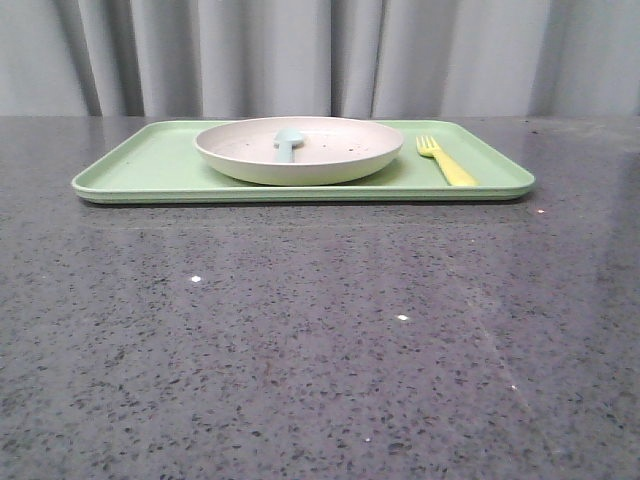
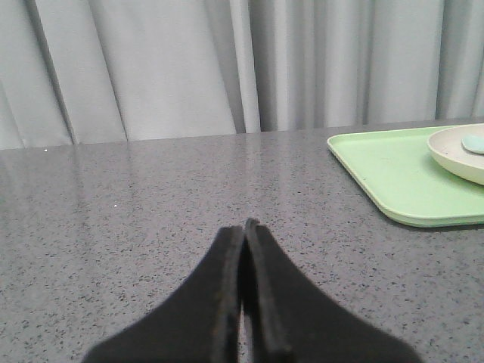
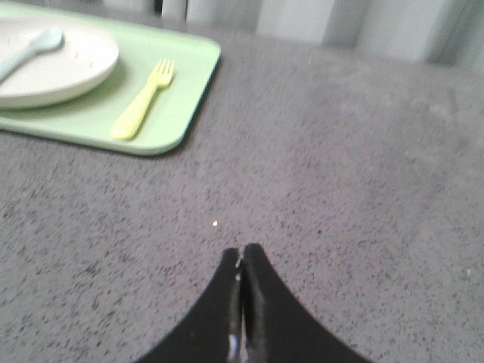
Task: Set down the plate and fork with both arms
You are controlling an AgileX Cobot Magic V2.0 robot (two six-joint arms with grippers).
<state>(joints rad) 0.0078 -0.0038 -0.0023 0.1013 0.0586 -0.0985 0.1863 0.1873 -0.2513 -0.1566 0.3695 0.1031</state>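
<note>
On the pale green tray [image 1: 150, 170], toward the far side of the grey speckled tabletop [image 1: 300, 340], the plate [image 1: 330, 160] is sitting near the tray's middle with a pale blue round-ended utensil [image 1: 287, 143] lying in it. The yellow fork [image 1: 445, 162] is lying flat on the tray just to the right of the plate, close to it but apparently not touching, its tines pointing toward the far edge of the tray and its handle toward the near edge, so its long axis is running roughly front to back across the tray.

Neither arm is showing in the front view. In the wrist views, the left tool [image 2: 246, 227] and the right tool [image 3: 243, 253] are both hanging clenched over bare tabletop, jaws pressed together with nothing between them, each well apart from the tray.

From the right tool, the fork is lying ahead and off to the left, at the tray's right end; from the left tool, the tray's left end and the plate's rim are sitting ahead and to the right. By that layout the right arm looks nearer the fork and the left arm nearer the plate. Each tool would need to release before closing in, the right one across the fork's handle.
</note>
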